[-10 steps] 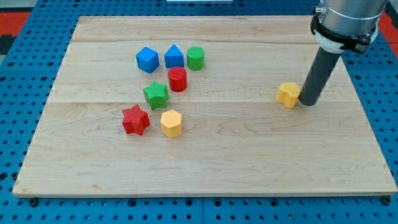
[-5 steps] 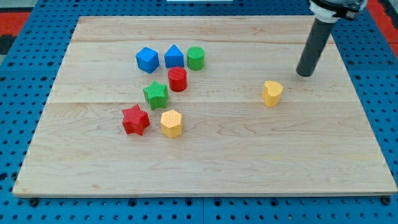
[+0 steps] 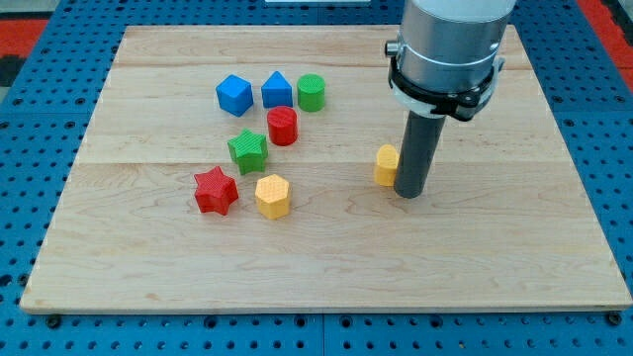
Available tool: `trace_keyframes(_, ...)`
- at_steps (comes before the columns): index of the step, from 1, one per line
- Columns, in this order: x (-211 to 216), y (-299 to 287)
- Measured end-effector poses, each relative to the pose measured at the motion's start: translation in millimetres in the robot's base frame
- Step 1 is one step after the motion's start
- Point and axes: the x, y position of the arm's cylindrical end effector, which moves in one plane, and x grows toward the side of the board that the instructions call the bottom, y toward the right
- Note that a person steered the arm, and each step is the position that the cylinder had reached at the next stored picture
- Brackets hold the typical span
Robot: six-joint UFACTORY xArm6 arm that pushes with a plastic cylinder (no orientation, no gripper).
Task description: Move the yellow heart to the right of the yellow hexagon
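Pale wooden board (image 3: 326,267) fills my view, lying on a blue pegboard base (image 3: 30,198). Nearest the view's bottom sit the yellow hexagon block (image 3: 272,196) and, just to its left, the red star block (image 3: 215,191). A little farther up, on the view's right of them and well apart from the hexagon, my tip (image 3: 407,193) is planted on the wood, with the yellow heart block (image 3: 386,165) touching the rod's left side and partly hidden by it. So the heart lies to the right of the hexagon, with open board between the two. My arm carries no claw at all, only this dark rod, so I have no jaw state to report. Farther up, the green star block (image 3: 247,150) sits just beside the red cylinder block (image 3: 282,126). Farthest from me, a row runs left to right: a blue cube-like block (image 3: 234,95), a blue block with a peaked top (image 3: 277,90), and a green cylinder block (image 3: 312,92).
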Motion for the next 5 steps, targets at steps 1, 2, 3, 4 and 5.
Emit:
trace_keyframes(1, -1, 49)
trace_keyframes(2, -36, 67)
trace_keyframes(3, -52, 34)
trace_keyframes(4, -41, 7)
trace_keyframes(5, -21, -14)
